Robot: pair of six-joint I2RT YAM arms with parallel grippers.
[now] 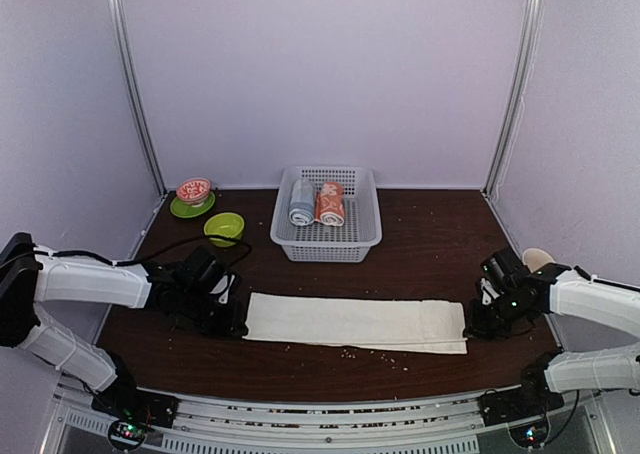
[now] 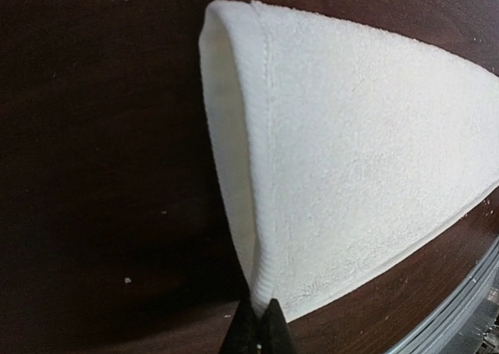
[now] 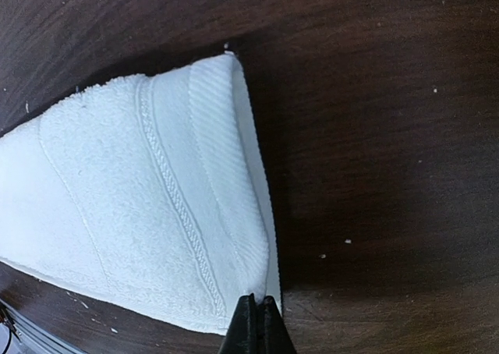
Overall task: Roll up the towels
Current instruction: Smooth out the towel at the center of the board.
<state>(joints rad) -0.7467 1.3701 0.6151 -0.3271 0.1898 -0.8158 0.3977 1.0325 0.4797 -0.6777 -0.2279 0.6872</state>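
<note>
Dark wooden tabletop (image 1: 430,234), pale lilac walls all round, and towards the back sits the white basket (image 1: 325,246). Just in front of the basket, the cream towel (image 1: 355,322) lies folded into a long flat strip, running left to right across the tabletop. The left claw (image 1: 232,319) is down at the strip's end, out past the basket's left side, clenched on the near corner. Its wrist view shows the hem lifted off the wood and pinched between the closed tips. The right claw (image 1: 472,324) mirrors it at the end past the basket's right side, clamped tight on that corner's ribbed hem. Inside the basket, the orange towel (image 1: 331,204) lies rolled in the middle, touching a grey-blue rolled towel (image 1: 301,203). A green bowl (image 1: 224,226) sits just left of the basket.
</note>
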